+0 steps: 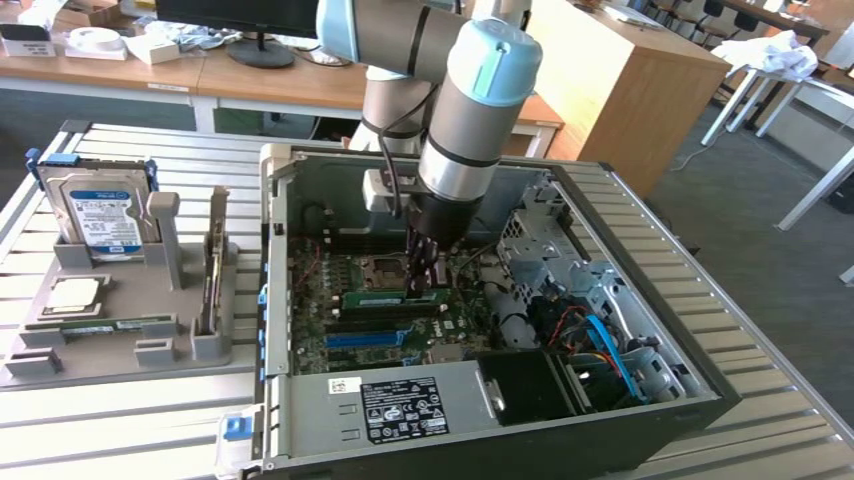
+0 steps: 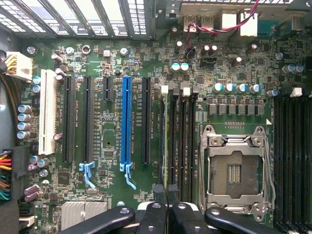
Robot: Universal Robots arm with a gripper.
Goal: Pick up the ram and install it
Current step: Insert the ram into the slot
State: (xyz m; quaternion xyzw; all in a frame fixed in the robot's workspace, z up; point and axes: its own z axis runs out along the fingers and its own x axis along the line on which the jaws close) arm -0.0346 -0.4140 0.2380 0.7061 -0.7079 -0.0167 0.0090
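Tabletop (image 1: 120,420) of grey slats; desks (image 1: 267,85) behind

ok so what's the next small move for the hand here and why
Probably a short, straight push down without letting go. The hand is shut on the ram, low inside the case, and the stick lies in line with the memory slots beside the empty socket. I cannot tell whether it is already seated, so a gentle press seems the safest small step.

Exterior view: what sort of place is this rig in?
Likely a lab or office workshop: an open computer case on a slatted metal table, wooden desks and a monitor behind.
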